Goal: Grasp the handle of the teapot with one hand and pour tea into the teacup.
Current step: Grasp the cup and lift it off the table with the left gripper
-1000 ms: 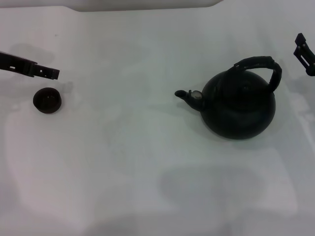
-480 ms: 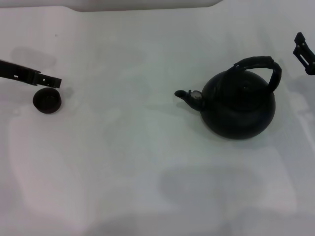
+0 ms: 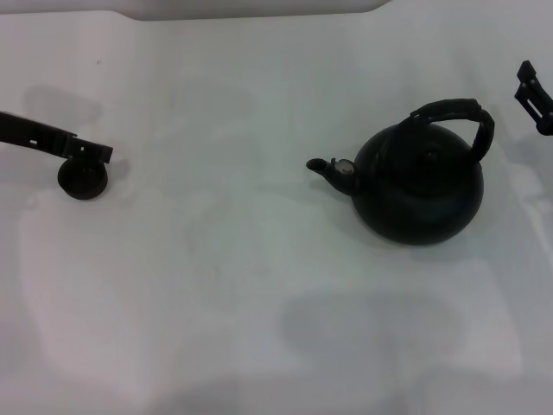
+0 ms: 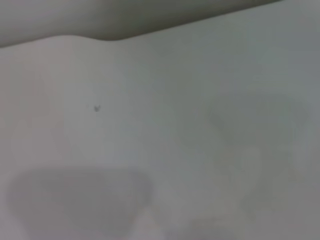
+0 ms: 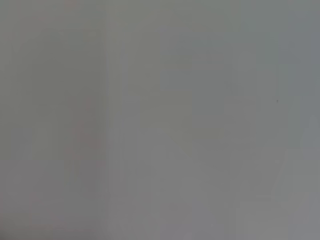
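1. Teapot (image 3: 421, 183), your landmark: on the white table (image 3: 259, 285), handle (image 3: 455, 115) upright.
2. Teacup (image 3: 83, 178): far off its spout side, left gripper (image 3: 97, 152) overlapping its rim; grip state you cannot tell.
3. Right gripper (image 3: 534, 93): beyond the handle, apart; grip unreadable.

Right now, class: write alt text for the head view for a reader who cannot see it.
A black teapot sits right of centre on a white table, spout pointing left. Far left, the left gripper overlaps the teacup; the right gripper waits at the right edge.
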`<state>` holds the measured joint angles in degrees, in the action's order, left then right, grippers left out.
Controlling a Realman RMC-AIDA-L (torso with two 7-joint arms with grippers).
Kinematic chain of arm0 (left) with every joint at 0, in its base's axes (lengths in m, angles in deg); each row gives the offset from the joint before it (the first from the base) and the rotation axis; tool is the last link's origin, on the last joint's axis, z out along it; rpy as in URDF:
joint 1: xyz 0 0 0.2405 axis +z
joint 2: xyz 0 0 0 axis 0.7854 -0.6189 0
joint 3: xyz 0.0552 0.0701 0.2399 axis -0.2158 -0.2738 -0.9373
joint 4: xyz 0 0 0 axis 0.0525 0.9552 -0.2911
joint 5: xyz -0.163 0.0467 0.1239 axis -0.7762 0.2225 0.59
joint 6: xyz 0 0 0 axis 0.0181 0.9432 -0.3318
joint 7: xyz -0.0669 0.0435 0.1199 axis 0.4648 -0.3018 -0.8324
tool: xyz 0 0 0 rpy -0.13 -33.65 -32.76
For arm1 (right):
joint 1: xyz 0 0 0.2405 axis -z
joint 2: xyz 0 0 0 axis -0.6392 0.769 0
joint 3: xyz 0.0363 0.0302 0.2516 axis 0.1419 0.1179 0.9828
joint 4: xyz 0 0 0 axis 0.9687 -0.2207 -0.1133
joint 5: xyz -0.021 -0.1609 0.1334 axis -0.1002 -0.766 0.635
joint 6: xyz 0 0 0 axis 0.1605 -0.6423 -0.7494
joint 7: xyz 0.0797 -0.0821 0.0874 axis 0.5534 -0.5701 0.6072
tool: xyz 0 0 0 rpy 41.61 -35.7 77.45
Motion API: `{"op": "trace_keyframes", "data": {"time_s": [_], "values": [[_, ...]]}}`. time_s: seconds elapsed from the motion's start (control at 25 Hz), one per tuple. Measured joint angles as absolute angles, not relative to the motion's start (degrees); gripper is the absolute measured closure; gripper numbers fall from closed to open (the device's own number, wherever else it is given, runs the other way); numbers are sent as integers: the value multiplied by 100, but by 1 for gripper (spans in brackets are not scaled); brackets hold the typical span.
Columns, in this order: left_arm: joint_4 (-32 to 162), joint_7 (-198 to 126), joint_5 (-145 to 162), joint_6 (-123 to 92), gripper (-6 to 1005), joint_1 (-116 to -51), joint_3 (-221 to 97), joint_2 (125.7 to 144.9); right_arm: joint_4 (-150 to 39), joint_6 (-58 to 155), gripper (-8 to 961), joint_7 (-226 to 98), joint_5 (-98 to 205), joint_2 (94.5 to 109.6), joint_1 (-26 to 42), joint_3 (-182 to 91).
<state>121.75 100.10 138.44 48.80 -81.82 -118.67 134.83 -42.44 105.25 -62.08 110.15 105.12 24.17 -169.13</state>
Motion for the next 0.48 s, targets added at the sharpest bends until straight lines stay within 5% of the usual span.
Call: {"op": "trace_keyframes", "data": {"time_s": [0.48], "values": [[12175, 10017, 14152, 4892, 127, -8193, -11884, 13601, -4244, 10523, 81, -6208, 11015, 10512, 2421, -16913]]}}
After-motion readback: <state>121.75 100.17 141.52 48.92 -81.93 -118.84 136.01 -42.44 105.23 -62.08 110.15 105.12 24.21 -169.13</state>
